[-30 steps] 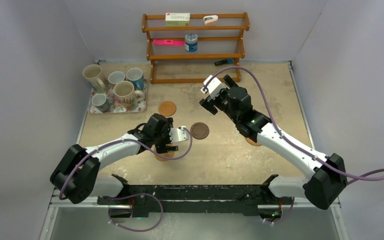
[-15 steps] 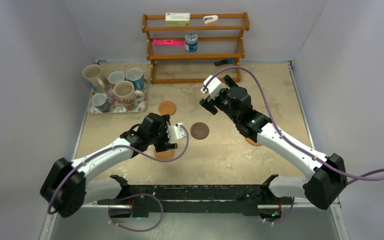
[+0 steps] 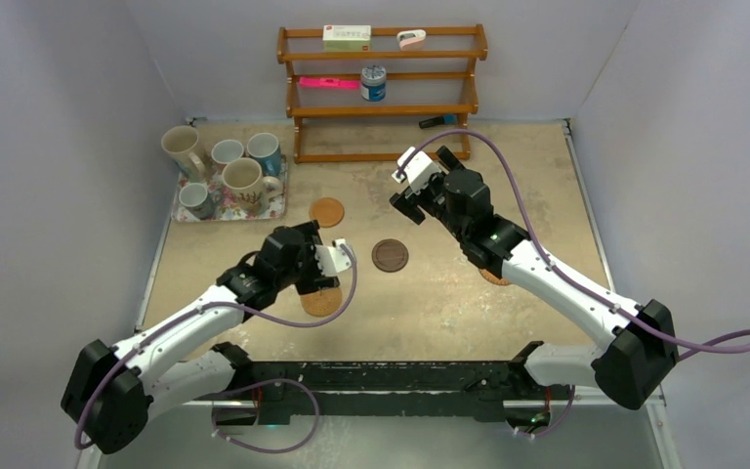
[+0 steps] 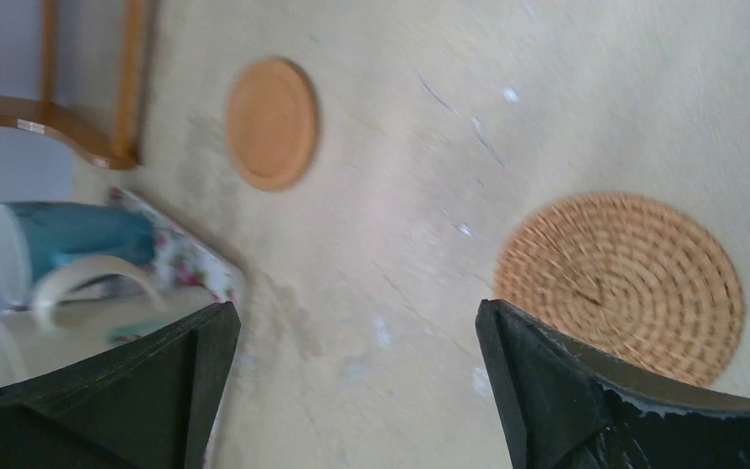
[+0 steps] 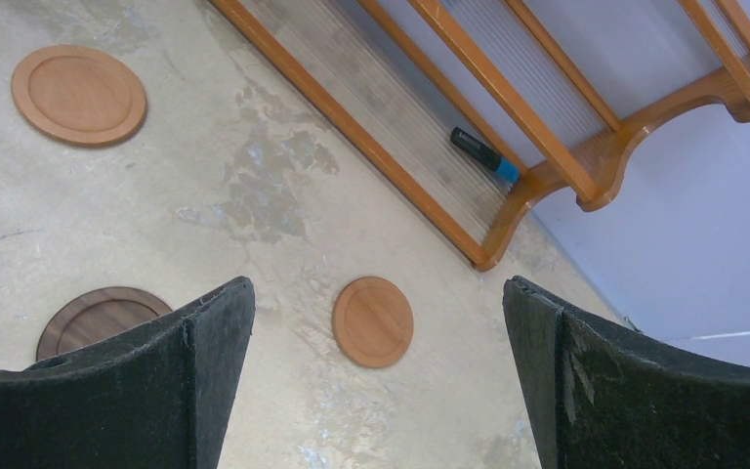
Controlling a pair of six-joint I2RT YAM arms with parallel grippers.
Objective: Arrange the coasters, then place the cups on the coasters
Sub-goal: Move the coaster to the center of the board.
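Noting positions: where did the left end effector [image 3: 326, 277] stand? (KM)

It hung low over the counter [image 3: 430, 313], fingers spread wide and holding nothing. The round woven tan coaster [image 4: 620, 283] lay flat below it, partly behind one finger in the wrist view. (JL)

And the right end effector [image 3: 407, 202]? (KM)

Also wide and empty, raised above a small smooth orange wooden coaster [image 5: 373, 320] near the foot of the wooden rack [image 3: 420, 110]. A second smooth orange wooden coaster [image 3: 327, 211] and a dark brown wooden coaster [image 3: 390, 255] lay apart between the arms. Another tan disc [image 3: 494, 278] peeked from under the right arm. (JL)

Cups? (KM)

All five handled ceramic mugs [image 3: 244, 179] stood on the rectangular floral tray [image 3: 271, 207], far left. (JL)
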